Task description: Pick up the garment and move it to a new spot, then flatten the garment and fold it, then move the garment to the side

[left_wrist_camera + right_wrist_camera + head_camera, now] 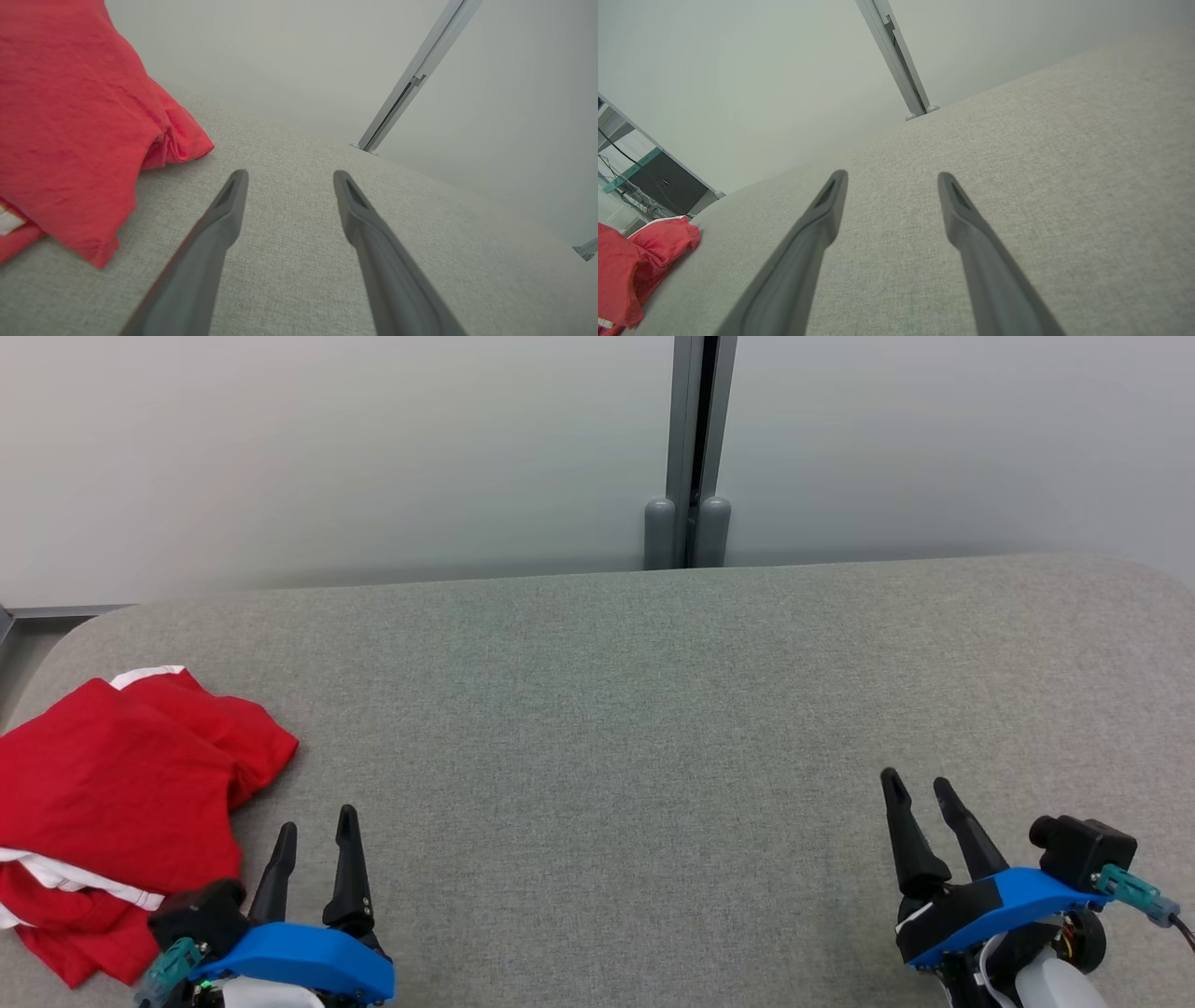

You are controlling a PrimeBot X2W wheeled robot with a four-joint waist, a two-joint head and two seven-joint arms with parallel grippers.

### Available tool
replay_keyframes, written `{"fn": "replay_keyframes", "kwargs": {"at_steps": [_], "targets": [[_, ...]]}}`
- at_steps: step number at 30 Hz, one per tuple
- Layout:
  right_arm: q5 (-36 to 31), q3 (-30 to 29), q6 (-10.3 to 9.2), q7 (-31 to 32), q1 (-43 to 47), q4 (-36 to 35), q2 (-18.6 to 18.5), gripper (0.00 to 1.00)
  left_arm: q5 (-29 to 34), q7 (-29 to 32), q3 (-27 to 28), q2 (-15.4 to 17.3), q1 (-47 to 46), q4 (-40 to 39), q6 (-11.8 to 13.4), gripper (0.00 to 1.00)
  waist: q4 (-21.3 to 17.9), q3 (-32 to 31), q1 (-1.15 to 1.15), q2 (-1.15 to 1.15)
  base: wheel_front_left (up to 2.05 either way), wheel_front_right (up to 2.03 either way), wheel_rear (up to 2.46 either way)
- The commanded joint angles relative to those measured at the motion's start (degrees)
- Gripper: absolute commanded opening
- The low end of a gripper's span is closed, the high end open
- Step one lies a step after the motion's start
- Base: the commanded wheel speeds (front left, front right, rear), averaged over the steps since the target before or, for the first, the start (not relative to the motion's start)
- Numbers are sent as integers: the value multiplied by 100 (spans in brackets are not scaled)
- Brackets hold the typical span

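Observation:
A red garment [112, 803] with white trim lies bunched at the near left end of the grey fabric surface [635, 709]. It also lies at the left of the left wrist view as red cloth [70, 126] and at the lower left of the right wrist view [630, 266]. My left gripper [317, 821] hangs open just right of the garment, apart from it, nothing between its fingers [229, 205]. Far off at the near right, my right gripper [917, 784] is open and empty over bare fabric, its fingers [831, 200] spread.
A pale wall rises behind the surface, with a grey vertical post [691, 457] at its middle. Past the surface's left end stand a shelf and a dark box with cables [658, 182]. The surface's rounded left corner [56, 644] is close to the garment.

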Motion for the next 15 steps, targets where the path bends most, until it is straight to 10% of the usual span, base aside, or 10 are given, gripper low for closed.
{"fn": "replay_keyframes", "kwargs": {"at_steps": [1,15], "targets": [[-167,-6,12,-56,-128,11,4,100,148,-50,-45,27,-45,-18,28,100,3,-2,0,0,0,0,0],[-1110,-69,13,-247,-103,239,72,100,853,-242,-157,8,112,79,116,100,12,-20,0,0,0,0,0]]}}
